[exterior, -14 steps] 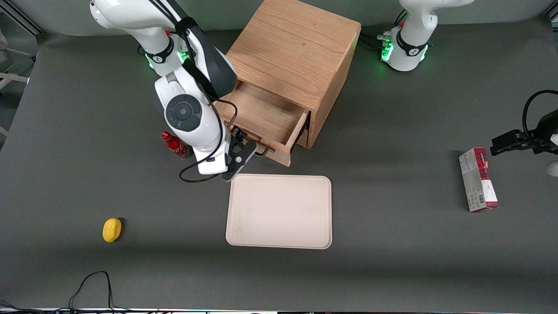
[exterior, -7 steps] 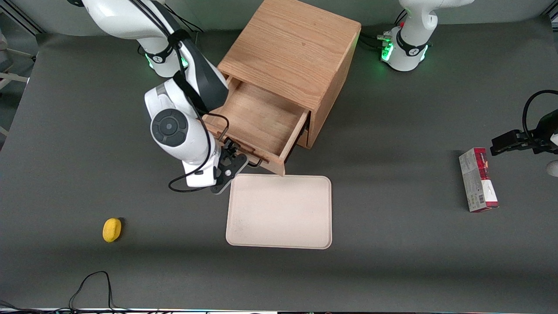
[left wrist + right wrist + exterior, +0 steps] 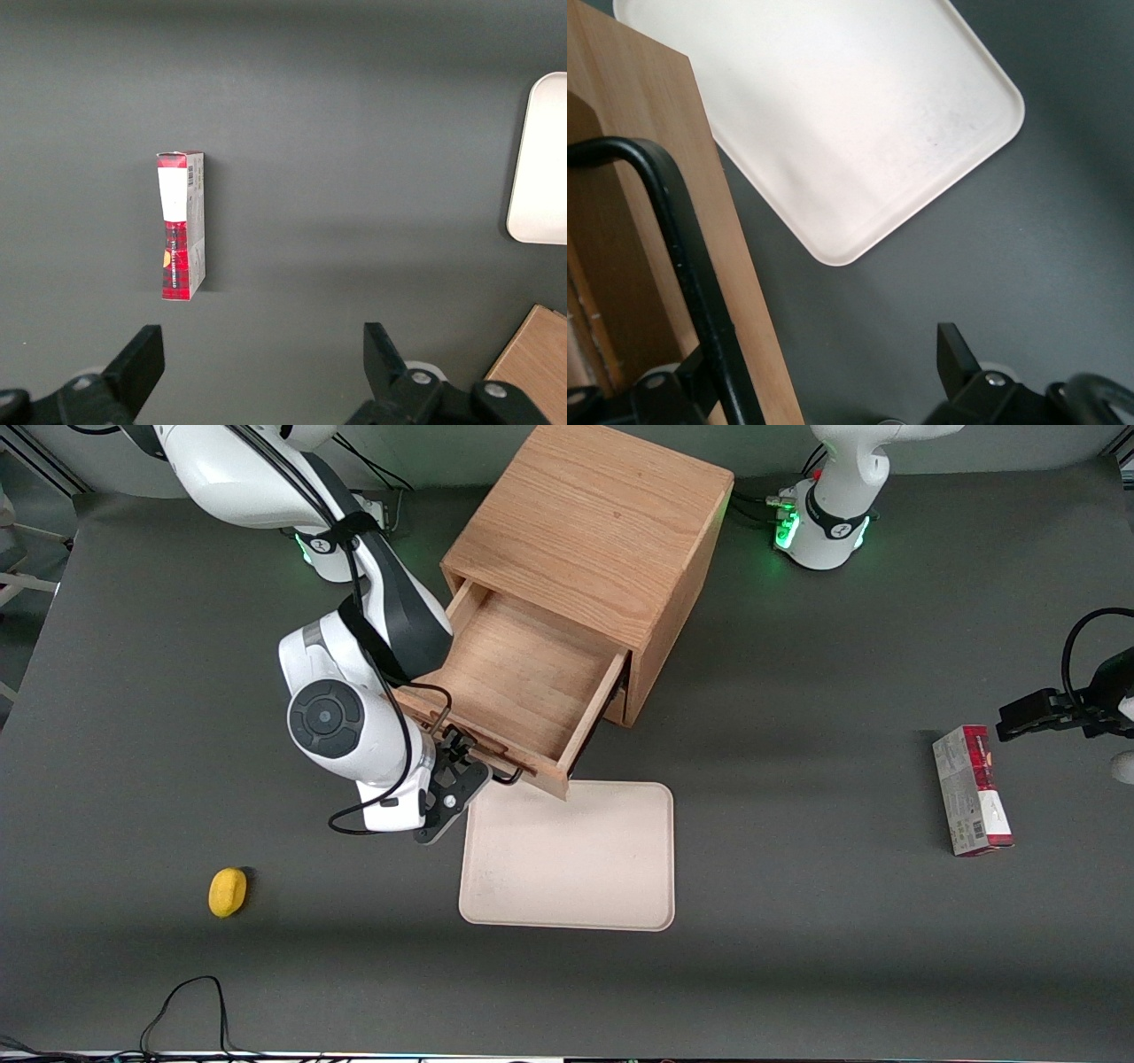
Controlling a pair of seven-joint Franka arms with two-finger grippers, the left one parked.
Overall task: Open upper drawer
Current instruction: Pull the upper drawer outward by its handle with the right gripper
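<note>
The upper drawer of the oak cabinet stands pulled well out, its bare wooden inside open to the front camera, and its front panel hangs just over the edge of the pale tray that lies on the dark table nearer the camera. The gripper sits at the drawer front, at the end of it toward the working arm, with the thin black handle running between its fingers. In the right wrist view the handle crosses the oak front and passes down beside one dark finger, while the second finger stands well apart from it over the table, so the claw looks spread around the bar instead of clenched on it. The tray fills much of that view next to the drawer's edge. A small yellow lemon-like thing lies on the table toward the working arm's end, nearer the camera than the gripper. A red and grey box lies flat toward the parked arm's end, well apart from the cabinet; the left wrist view shows the same box lying alone on the table, with a corner of the tray and of the cabinet at its margin.
</note>
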